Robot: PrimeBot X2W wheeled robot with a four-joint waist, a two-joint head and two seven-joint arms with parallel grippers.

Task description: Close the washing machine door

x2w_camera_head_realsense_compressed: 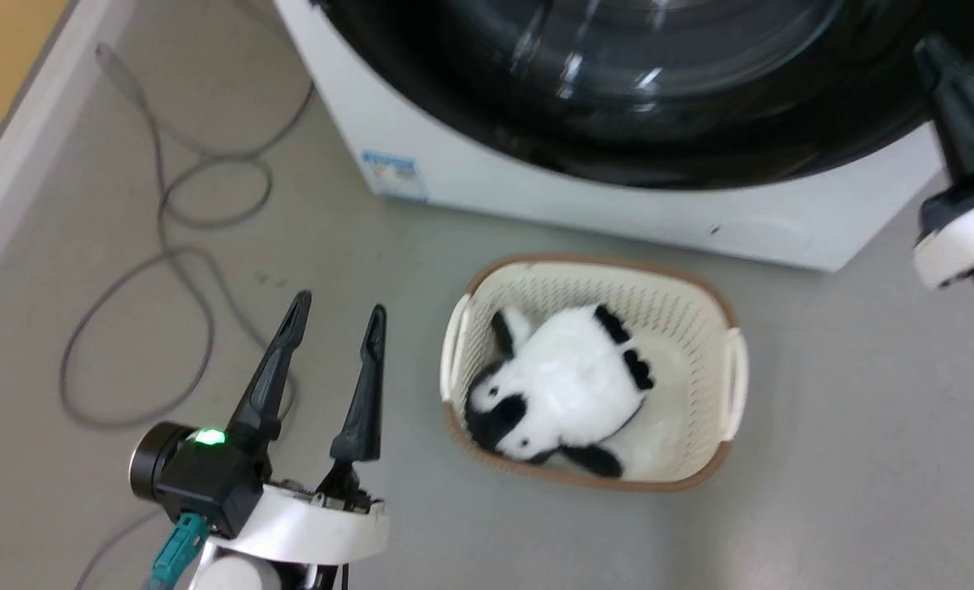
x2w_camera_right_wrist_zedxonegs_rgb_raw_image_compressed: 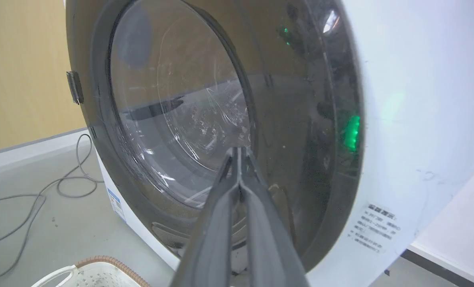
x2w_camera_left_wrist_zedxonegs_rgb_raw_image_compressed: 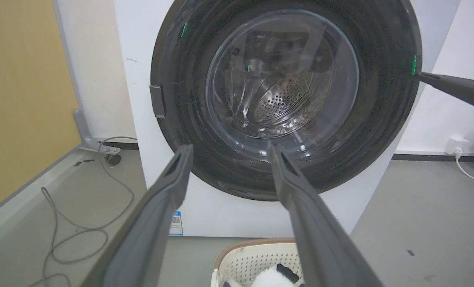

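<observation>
My right pincer (x2w_camera_right_wrist_zedxonegs_rgb_raw_image_compressed: 238,149): fingers pressed together, nothing between them, tips at the glossy rim of the washing machine door (x2w_camera_left_wrist_zedxonegs_rgb_raw_image_compressed: 380,119). My left pincer (x2w_camera_head_realsense_compressed: 339,305): spread wide, empty, above the floor (x2w_camera_head_realsense_compressed: 822,492) beside the basket (x2w_camera_head_realsense_compressed: 601,264) holding a plush toy (x2w_camera_head_realsense_compressed: 568,385). Door lies flat against the washing machine (x2w_camera_head_realsense_compressed: 536,184) front; latched or not, can't tell.

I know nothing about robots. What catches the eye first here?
The black washing machine door, with its glass bowl, dominates the white washing machine. On the floor in front sits a cream basket holding a black-and-white plush toy. The right gripper, fingers together, points at the door.
</observation>
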